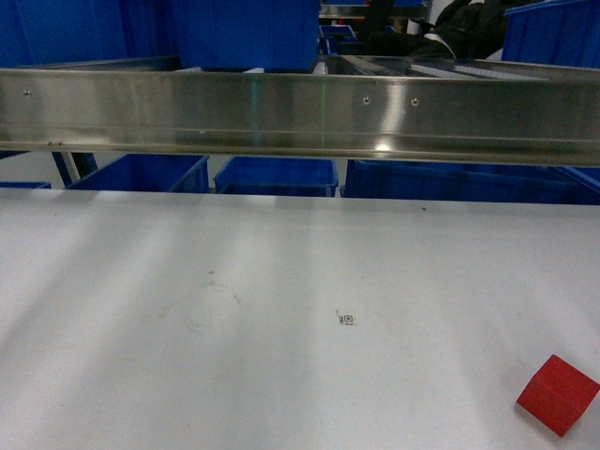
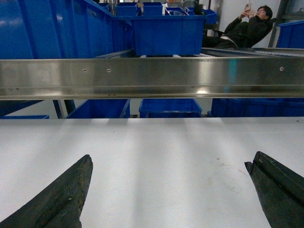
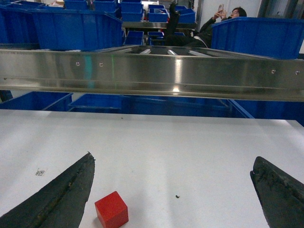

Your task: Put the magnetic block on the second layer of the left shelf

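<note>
The magnetic block (image 1: 558,394), a small red cube, lies on the white tabletop (image 1: 281,309) at the near right. In the right wrist view the block (image 3: 111,210) rests just inside the left finger of my right gripper (image 3: 173,160), which is open and not touching it. My left gripper (image 2: 170,161) is open over bare table with nothing between its fingers. Neither gripper shows in the head view. The steel shelf tier (image 1: 187,108) spans the top of the head view, and its left part carries a large deep blue crate (image 1: 244,33).
The steel front rail (image 2: 152,76) hangs over the table's far edge. Smaller blue crates (image 1: 277,175) sit below it behind the table. Another blue crate (image 3: 256,35) stands at the upper right. A seated person (image 2: 247,28) is far behind.
</note>
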